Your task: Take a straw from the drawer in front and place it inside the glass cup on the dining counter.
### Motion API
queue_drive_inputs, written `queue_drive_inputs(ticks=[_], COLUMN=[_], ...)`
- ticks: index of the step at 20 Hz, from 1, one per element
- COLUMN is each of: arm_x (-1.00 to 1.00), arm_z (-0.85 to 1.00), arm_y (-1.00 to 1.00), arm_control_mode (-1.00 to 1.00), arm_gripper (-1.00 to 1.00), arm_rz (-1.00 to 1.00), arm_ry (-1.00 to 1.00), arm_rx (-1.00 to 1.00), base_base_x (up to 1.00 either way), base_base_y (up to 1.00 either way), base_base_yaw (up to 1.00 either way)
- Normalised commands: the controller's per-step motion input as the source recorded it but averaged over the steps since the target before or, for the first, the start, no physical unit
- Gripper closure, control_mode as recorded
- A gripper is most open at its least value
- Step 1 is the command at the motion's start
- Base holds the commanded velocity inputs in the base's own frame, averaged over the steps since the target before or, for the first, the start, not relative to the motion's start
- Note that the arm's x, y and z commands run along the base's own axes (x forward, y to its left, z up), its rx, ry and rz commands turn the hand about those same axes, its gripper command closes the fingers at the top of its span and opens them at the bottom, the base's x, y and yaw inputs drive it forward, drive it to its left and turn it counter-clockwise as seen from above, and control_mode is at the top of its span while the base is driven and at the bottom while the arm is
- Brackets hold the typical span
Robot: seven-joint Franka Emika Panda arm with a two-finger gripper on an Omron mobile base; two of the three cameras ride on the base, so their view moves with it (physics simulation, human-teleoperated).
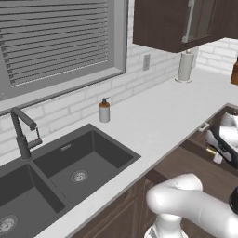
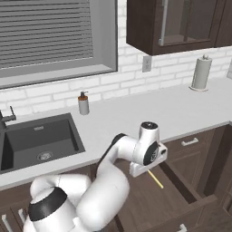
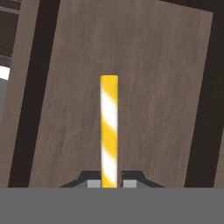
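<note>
Fingers (image 3: pixel 94 183) of our gripper (image 3: pixel 109 183) pinch the straw (image 3: pixel 109 131) tight over the open drawer (image 2: pixel 181 190), so next we must lift it clear toward the cup.

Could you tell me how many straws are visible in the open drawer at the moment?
1: the yellow straw is pinched in the shut tool, over the wooden floor of the open drawer. The arm hides part of the drawer, so others may lie unseen.

Dark double sink (image 1: pixel 69 172) with black faucet (image 1: pixel 22 132) in white countertop (image 1: pixel 158 116); soap dispenser (image 1: pixel 104 110) behind, paper towel roll (image 1: pixel 185 66) farther right.
</note>
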Motion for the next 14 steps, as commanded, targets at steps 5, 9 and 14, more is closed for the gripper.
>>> queue_drive_inputs(ticks=[5, 9, 14], arm_x=[-0.27, -0.34, -0.38], arm_z=[0.99, 0.98, 0.91], arm_y=[0.00, 0.00, 0.02], arm_control_mode=[-1.00, -1.00, -1.00], arm_gripper=[1.00, 1.00, 1.00], arm_rz=[0.00, 0.00, 0.00], arm_ry=[-0.17, -0.17, -0.12], arm_rx=[0.00, 0.00, 0.00], base_base_x=[0.00, 0.00, 0.00], base_base_y=[0.00, 0.00, 0.00], base_base_yaw=[0.00, 0.00, 0.00])
